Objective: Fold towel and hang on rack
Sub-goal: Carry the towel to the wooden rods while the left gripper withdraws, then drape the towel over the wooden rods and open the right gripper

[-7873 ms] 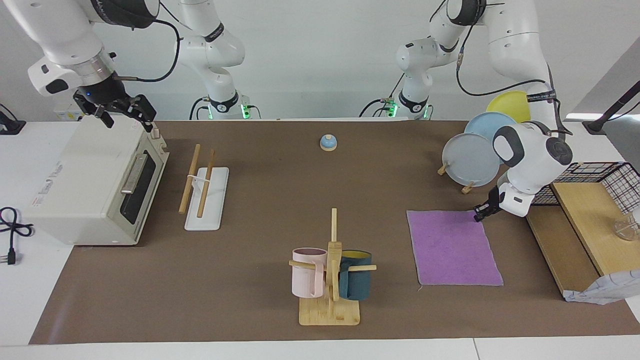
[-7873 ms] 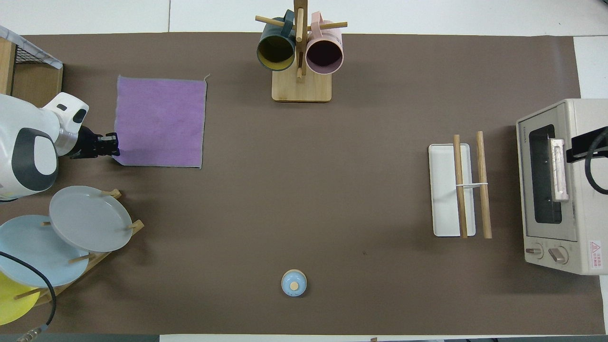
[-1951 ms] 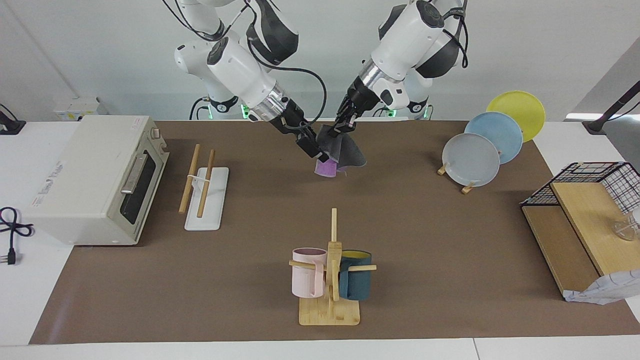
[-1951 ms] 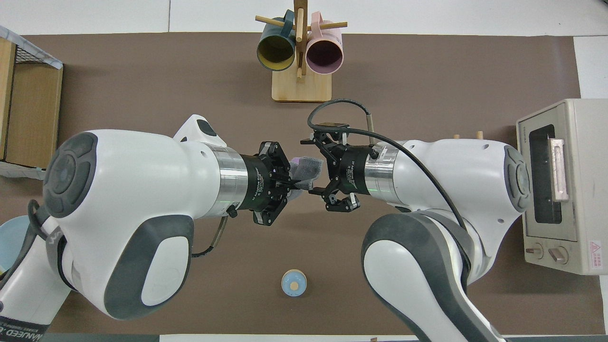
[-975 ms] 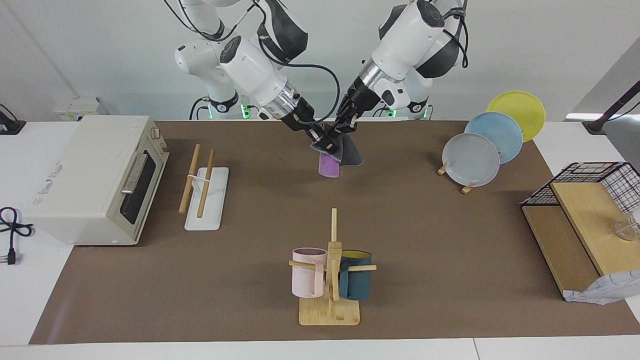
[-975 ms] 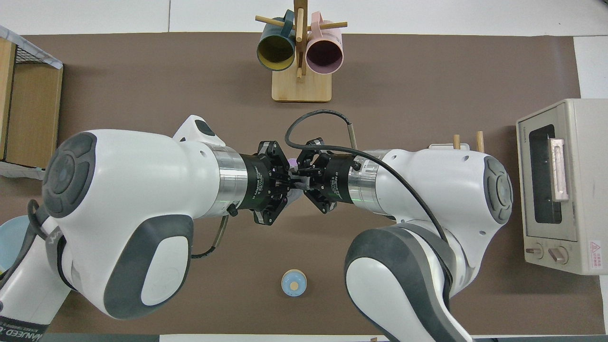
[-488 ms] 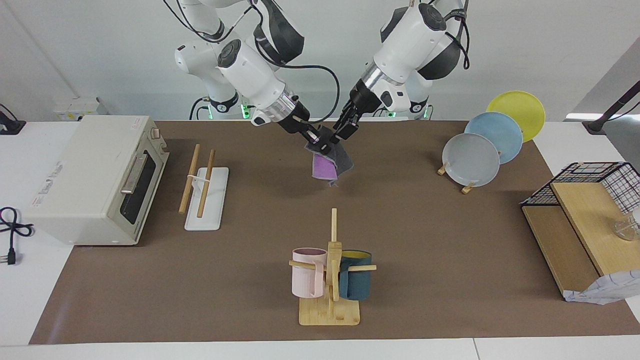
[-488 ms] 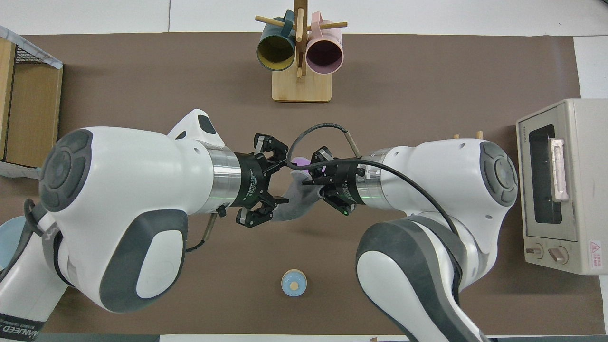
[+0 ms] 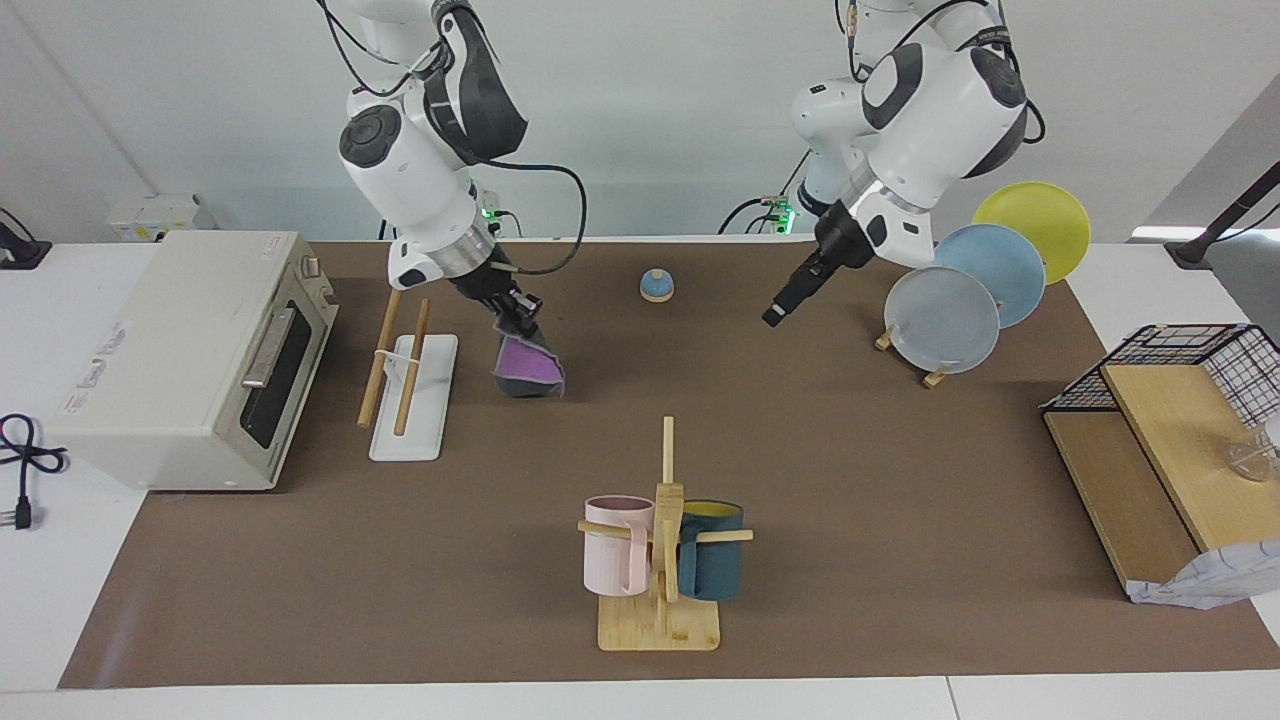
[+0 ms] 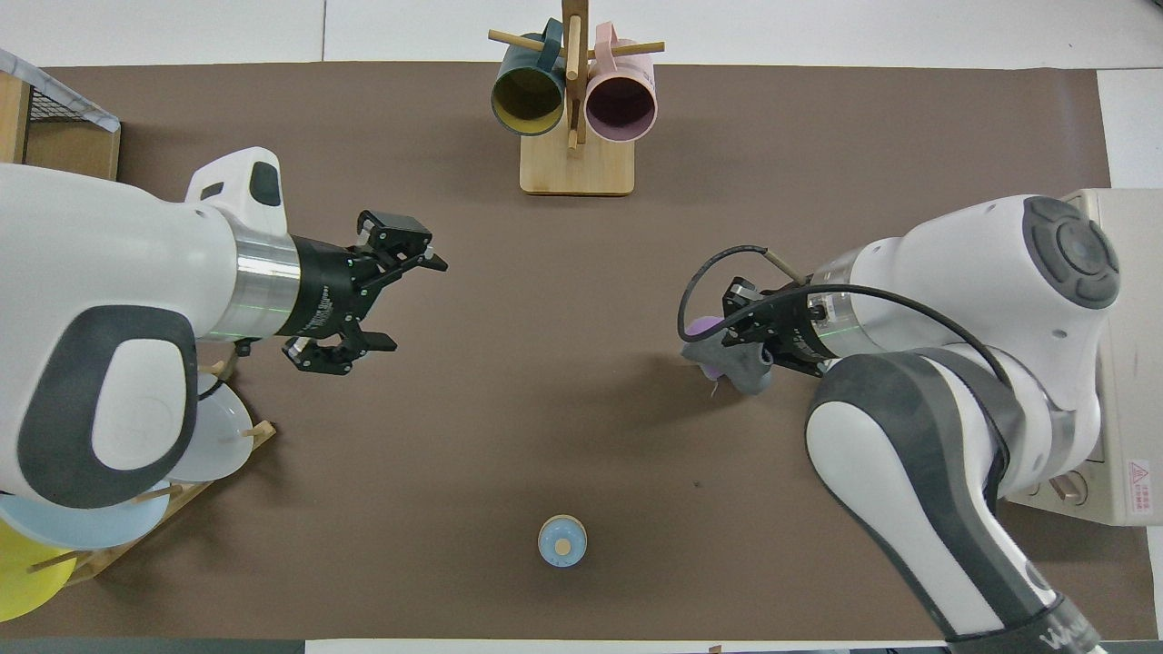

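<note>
Brown mat (image 9: 860,560) under everything; work sat at the right arm's end of it.

Step in hand, as judged: carry the folded towel to the rack and drape it.

- Rack (image 9: 428,412) stood on the mat beside the toaster oven (image 9: 190,360), rods running toward and away from the robots. In the facing view it lay at about nine o'clock from the towel, just beside it.
- Towel (image 9: 530,368) hung in the air from the right gripper (image 9: 517,313), doubled over, grey face outward and purple showing inside the fold. It was over bare mat, not yet over the rods. Its lower edge hung clear of the mat.
- To do it well: lift first so the hanging edge clears both rods, travel toward nine o'clock, and centre the fold line over a rod. Then lower so the two halves fall on either side, and only then let go. Soft cloth swings — slow travel advised, or the fold may open.

Pose:
- Right arm reached down from its base, wrist angled toward about four o'clock in the facing view, its claw pinched on the towel's top edge.
- Left arm was moving back, away from the towel. Left gripper (image 10: 413,304) hung with its claw wide and holding nothing, over bare mat near the plate stand (image 9: 940,320) — at three o'clock from the towel in the facing view, well apart.
</note>
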You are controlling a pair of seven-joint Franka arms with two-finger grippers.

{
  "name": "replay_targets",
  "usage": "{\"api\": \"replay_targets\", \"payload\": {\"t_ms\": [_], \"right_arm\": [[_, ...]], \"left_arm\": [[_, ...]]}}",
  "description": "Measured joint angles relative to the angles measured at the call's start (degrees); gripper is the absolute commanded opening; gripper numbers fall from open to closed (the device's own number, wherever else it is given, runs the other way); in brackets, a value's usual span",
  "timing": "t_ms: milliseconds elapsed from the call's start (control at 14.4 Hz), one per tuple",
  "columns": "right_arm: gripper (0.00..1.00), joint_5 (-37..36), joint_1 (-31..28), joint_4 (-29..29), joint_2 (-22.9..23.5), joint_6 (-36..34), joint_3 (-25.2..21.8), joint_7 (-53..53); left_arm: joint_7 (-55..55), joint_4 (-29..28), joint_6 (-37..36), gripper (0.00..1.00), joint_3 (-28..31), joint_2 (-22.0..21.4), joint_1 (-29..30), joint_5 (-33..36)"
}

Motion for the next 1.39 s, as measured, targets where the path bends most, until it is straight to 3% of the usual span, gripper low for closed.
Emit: {"api": "replay_targets", "payload": {"t_ms": [348,627,1115,1254,1324,1393], "right_arm": [[0.00,-5.39,-10.86,-1.06,-0.37,-5.63,-0.15,-16.69],[0.00,-13.53,-16.15,-1.33,-1.15,-8.13,-0.21,-28.90],[0.00,-19.11,-17.85,-1.64,-2.91,-8.88,-0.20,-35.52],[0.02,-19.23,-17.95,-1.87,-2.91,-8.88,-0.20,-35.64],[0.32,-19.24,-17.99,-1.92,-2.91,-8.88,-0.20,-35.70],[0.37,-19.24,-18.04,-1.94,-2.92,-8.88,-0.21,-35.75]], "left_arm": [[16.81,1.67,-1.39,1.00,0.06,0.05,5.01,11.00],[26.80,5.66,-6.62,1.00,0.10,0.75,6.49,20.34],[38.26,11.40,-16.23,1.00,0.44,2.57,6.40,26.98],[39.66,12.89,-18.15,1.00,4.17,2.60,3.44,27.04],[39.93,13.68,-19.04,1.00,7.94,2.60,-0.02,27.05],[40.10,14.45,-19.94,1.00,11.85,2.61,-3.73,27.06]]}}
